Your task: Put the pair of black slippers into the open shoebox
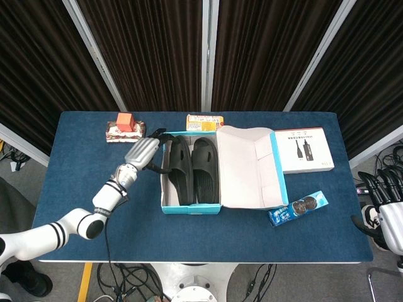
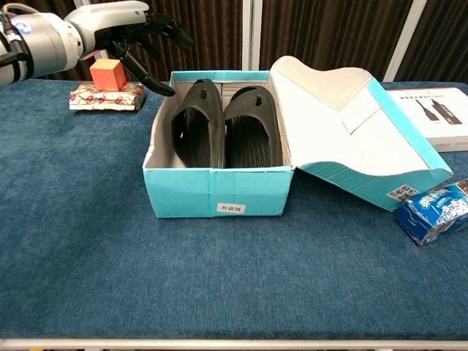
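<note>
Both black slippers [image 2: 225,126] side by side inside the shoebox [image 2: 218,191]. Probably light, rubbery, flexible; best gripped by the strap. Left hand [image 2: 139,36] at ten o'clock of box, fingers [image 2: 162,89] spread, empty. Right hand [image 1: 385,204] idle off the bench [image 1: 75,189], fingers loosely apart.

Box mouth open from above — raised lid [image 2: 344,124] walls its right, snack packs [image 2: 106,96] behind-left.

Right hand [image 1: 385,202] cut off at head view's right edge, fingers' pose unclear, shoebox [image 2: 219,191] label print unreadable
</note>
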You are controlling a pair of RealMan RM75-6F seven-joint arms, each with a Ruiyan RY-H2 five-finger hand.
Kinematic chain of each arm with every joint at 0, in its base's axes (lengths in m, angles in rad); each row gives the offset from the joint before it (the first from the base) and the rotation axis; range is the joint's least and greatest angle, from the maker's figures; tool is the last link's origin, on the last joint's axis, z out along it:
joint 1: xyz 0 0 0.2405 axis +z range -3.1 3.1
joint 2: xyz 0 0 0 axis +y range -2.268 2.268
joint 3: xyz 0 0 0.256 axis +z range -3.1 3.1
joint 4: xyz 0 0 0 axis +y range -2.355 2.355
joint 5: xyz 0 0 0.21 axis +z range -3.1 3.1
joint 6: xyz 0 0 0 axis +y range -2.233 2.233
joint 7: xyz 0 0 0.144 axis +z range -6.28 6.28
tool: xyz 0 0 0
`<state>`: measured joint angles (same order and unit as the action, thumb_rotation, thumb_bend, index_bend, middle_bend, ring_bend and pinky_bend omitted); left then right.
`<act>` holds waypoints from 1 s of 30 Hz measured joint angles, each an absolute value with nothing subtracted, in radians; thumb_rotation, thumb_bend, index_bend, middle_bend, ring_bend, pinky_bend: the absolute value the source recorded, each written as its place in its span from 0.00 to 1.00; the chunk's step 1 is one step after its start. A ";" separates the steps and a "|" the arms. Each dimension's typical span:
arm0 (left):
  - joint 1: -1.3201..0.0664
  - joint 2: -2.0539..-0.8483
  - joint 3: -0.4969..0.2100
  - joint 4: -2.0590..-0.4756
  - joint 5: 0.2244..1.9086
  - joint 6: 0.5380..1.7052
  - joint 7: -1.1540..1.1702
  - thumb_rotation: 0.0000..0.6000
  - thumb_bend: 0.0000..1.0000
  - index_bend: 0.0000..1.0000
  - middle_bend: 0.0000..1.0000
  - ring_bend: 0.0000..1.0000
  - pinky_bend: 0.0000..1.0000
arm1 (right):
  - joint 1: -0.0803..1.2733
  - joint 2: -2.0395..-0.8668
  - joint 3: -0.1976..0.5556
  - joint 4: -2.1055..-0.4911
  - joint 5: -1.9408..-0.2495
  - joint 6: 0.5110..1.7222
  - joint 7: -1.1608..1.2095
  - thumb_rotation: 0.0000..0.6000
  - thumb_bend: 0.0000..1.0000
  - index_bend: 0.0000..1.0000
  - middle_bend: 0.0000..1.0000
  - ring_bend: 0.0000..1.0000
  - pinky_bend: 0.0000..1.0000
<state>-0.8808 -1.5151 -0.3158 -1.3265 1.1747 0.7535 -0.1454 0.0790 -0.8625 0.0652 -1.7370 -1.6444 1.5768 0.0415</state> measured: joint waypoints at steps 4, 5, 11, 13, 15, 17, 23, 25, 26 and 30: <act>-0.927 -1.531 -0.300 -1.317 1.173 0.728 -0.066 0.85 0.26 0.34 0.28 0.11 0.23 | 0.076 -0.862 0.065 -1.736 -1.642 1.581 0.042 1.00 0.10 0.00 0.14 0.00 0.00; -0.937 -1.537 -0.294 -1.312 1.173 0.724 -0.044 0.85 0.26 0.35 0.29 0.11 0.23 | 0.075 -0.863 0.065 -1.735 -1.640 1.581 0.043 1.00 0.10 0.00 0.14 0.00 0.00; -0.970 -1.561 -0.257 -1.299 1.172 0.719 0.077 0.85 0.26 0.38 0.30 0.11 0.22 | 0.074 -0.866 0.065 -1.725 -1.633 1.578 0.054 1.00 0.10 0.00 0.14 0.00 0.00; -0.973 -1.565 -0.247 -1.299 1.163 0.724 0.112 0.85 0.26 0.39 0.32 0.13 0.22 | 0.074 -0.867 0.066 -1.722 -1.631 1.577 0.058 1.00 0.10 0.00 0.14 0.00 0.00; -0.976 -1.568 -0.238 -1.300 1.144 0.728 0.148 0.85 0.26 0.40 0.32 0.13 0.22 | 0.076 -0.869 0.066 -1.719 -1.631 1.574 0.060 1.00 0.10 0.00 0.14 0.00 0.00; -0.979 -1.568 -0.233 -1.304 1.120 0.728 0.173 0.85 0.26 0.40 0.32 0.13 0.22 | 0.079 -0.871 0.066 -1.717 -1.633 1.571 0.061 1.00 0.10 0.00 0.14 0.00 0.00; -0.984 -1.598 -0.236 -1.293 1.132 0.770 0.171 0.84 0.26 0.40 0.29 0.13 0.22 | 0.081 -0.873 0.066 -1.717 -1.634 1.569 0.060 1.00 0.10 0.00 0.14 0.00 0.00; -0.989 -1.608 -0.237 -1.279 1.146 0.776 0.164 0.84 0.26 0.40 0.28 0.13 0.22 | 0.080 -0.873 0.066 -1.718 -1.634 1.570 0.060 1.00 0.10 0.00 0.14 0.00 0.00; -0.995 -1.614 -0.237 -1.267 1.150 0.775 0.164 0.84 0.26 0.40 0.28 0.13 0.22 | 0.079 -0.872 0.066 -1.718 -1.632 1.572 0.060 1.00 0.10 0.00 0.14 0.00 0.00; -1.018 -1.637 -0.238 -1.220 1.141 0.749 0.177 0.86 0.26 0.40 0.28 0.13 0.22 | 0.076 -0.871 0.066 -1.717 -1.629 1.575 0.062 1.00 0.10 0.00 0.14 0.00 0.00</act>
